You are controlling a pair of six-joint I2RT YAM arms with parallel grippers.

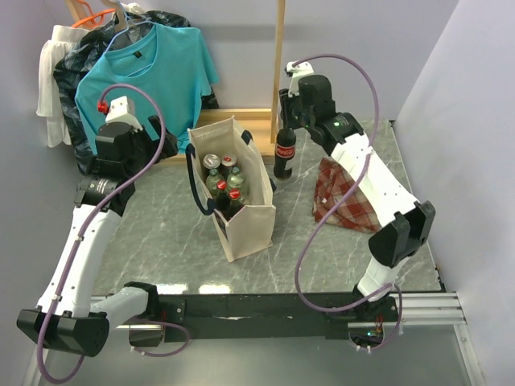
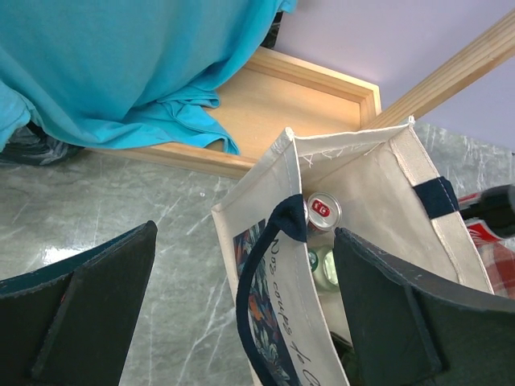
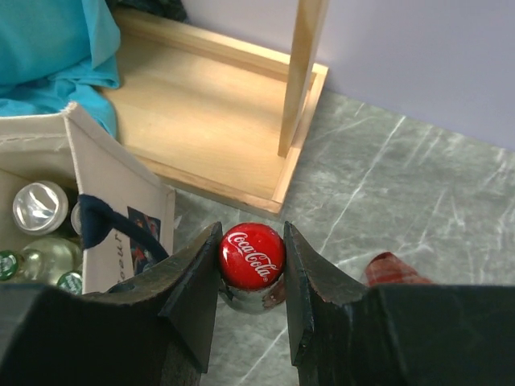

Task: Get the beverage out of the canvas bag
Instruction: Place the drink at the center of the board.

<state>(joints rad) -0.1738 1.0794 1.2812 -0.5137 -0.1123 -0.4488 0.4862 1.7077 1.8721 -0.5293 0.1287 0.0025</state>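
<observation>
The cream canvas bag (image 1: 241,211) with navy handles stands upright mid-table, holding several cans and bottles (image 1: 224,181). My right gripper (image 1: 286,131) is shut on the red cap of a Coca-Cola bottle (image 1: 285,154), which hangs in the air just right of the bag. In the right wrist view the cap (image 3: 252,256) sits between my fingers, with the bag (image 3: 105,201) at the left. My left gripper (image 1: 170,147) is open and empty at the bag's left side. In the left wrist view it (image 2: 245,233) straddles the bag's wall (image 2: 378,185) and navy handle (image 2: 265,265); a can (image 2: 323,211) shows inside.
A red-and-white plaid cloth bag (image 1: 346,197) lies on the table right of the cola bottle. A wooden rack base (image 1: 253,121) and its post (image 1: 279,56) stand behind the bag. A teal shirt (image 1: 149,72) hangs at the back left.
</observation>
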